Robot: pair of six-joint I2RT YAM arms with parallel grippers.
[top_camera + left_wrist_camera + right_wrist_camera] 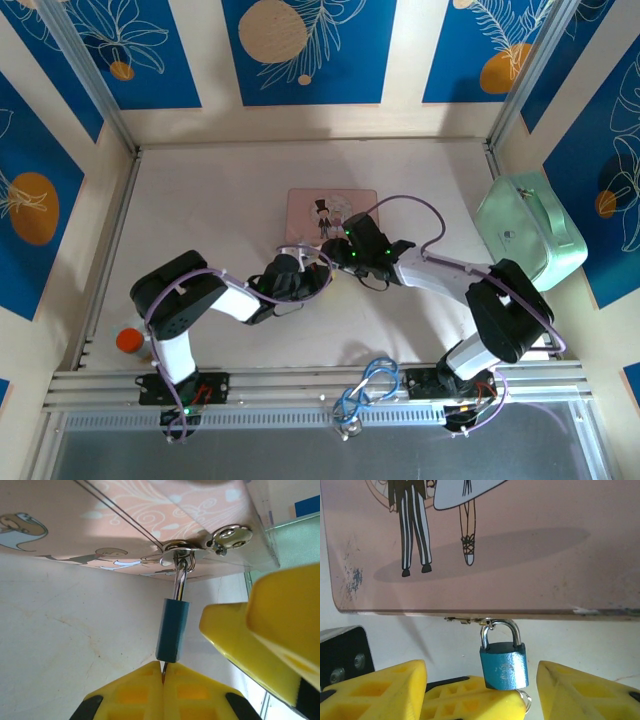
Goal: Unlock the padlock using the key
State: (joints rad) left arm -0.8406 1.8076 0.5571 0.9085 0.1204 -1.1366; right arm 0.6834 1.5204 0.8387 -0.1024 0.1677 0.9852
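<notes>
**While the padlock (504, 666) hangs shut on the pink tin (305, 205), the left fingers (140, 695) pinch the key (163, 667)**

Because it is so small, the one padlock reads best from the wrist views. It has a teal-blue body with slightly scuffed paint, and a thin silvery shackle (500, 631) with both legs seated in the body. The shackle passes through the metal hasp (181, 550) on the tin's edge, so the lock sits just beside the tin.

One key is there. Only a sliver of its blade shows at the lock's underside, and a wire ring (525, 699) peeks out next to the body. The left fingers are pressed together on that blade, directly under the lock. The right fingers (380, 690) are spread, one on either side of the padlock and clear of it.

The single tin lies flat near the middle of the worktop (220, 200), its lid printed with a man in striped trousers and a figure in a pale dress. The worktop is off-white and faintly marked. Two arms meet at the tin's near edge, the left arm (185, 295) and the right arm (500, 310).

One mint-green case (530, 235) leans by the right wall. One orange-capped container (130, 342) stands at the near-left corner. A loop of blue cable (365, 390) hangs at the rail between the bases.

Pale wooden walls enclose the space. Three blue panels (310, 50) with white leaves and orange discs cross the back wall, and the side walls carry more of them.
</notes>
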